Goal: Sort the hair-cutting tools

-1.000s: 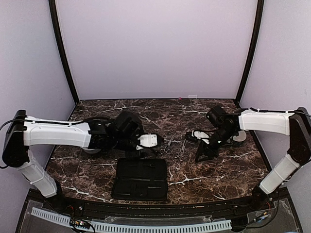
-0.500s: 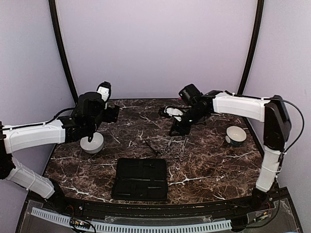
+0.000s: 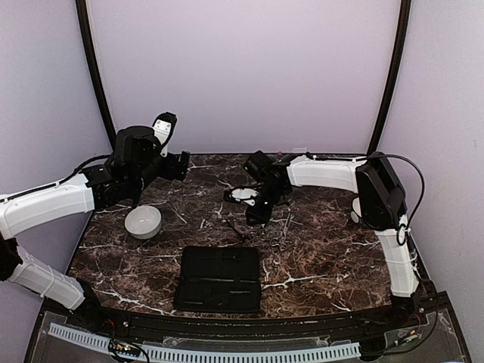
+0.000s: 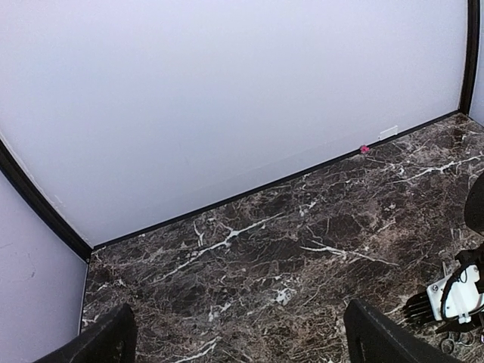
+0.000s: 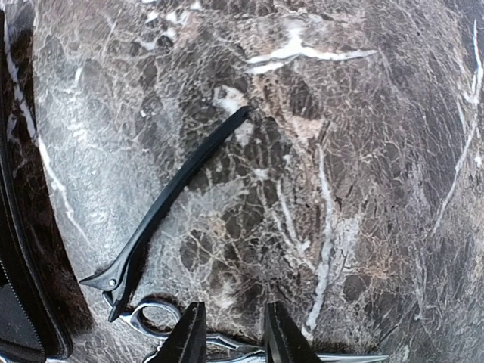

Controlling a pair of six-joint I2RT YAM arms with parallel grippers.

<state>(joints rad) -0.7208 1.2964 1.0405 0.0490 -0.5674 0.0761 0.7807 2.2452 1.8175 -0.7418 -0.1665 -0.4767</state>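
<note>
No readable text, brand, number or sign is showing in any view. A small white tag (image 4: 389, 131) is sitting at the foot of the back wall, along the far edge of the desk (image 4: 249, 249), and is appearing too small to read.

A flat black case (image 3: 220, 278) lies near a white bowl (image 3: 143, 222) on the dark marble table (image 3: 333, 261).
</note>
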